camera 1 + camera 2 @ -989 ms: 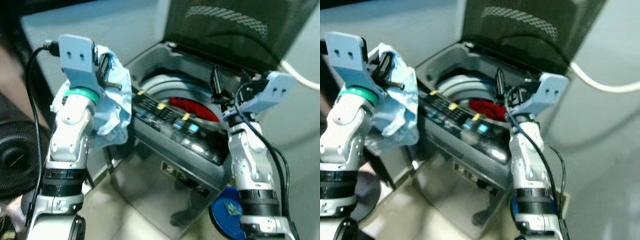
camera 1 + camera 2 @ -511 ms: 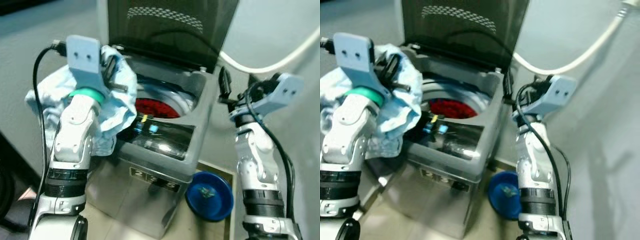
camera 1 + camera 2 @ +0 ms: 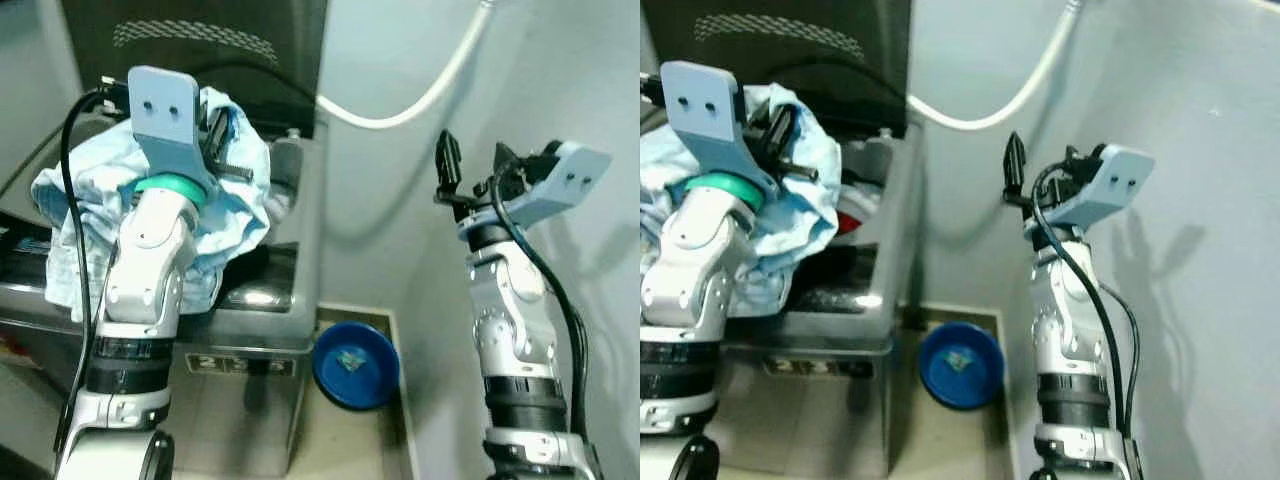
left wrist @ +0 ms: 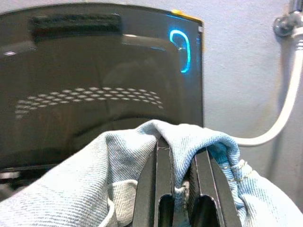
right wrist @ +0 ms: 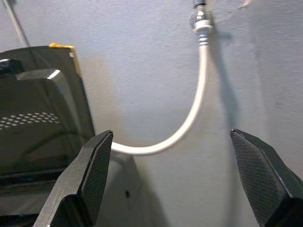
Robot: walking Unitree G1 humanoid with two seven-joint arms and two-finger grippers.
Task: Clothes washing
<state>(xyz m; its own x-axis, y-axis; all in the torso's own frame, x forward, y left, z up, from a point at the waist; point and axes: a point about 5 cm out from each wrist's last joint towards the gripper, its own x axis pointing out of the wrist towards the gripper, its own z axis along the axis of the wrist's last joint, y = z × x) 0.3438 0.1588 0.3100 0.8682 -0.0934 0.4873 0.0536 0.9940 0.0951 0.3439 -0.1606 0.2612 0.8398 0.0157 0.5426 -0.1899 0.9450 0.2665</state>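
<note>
A crumpled light blue denim garment (image 3: 90, 215) is bunched around my left gripper (image 3: 222, 140), which is raised in front of the top-loading washing machine (image 3: 268, 300). In the left wrist view the two fingers (image 4: 158, 182) are shut on a fold of the denim (image 4: 80, 189). The machine's dark lid (image 3: 200, 50) stands open behind it. A bit of something red (image 3: 846, 222) shows inside the drum. My right gripper (image 3: 470, 152) is held up to the right of the machine, facing the wall, open with nothing between its fingers (image 5: 90, 179).
A white hose (image 3: 420, 90) curves from a wall tap (image 5: 201, 19) to the back of the machine. A blue bowl (image 3: 355, 365) lies on the floor between the machine and the right-hand wall. Grey walls close in behind and to the right.
The camera has swung to the right, so the washing machine has slid to the left of the picture and the wall has come into view. Both grippers have shifted sideways, their jaws as before.
</note>
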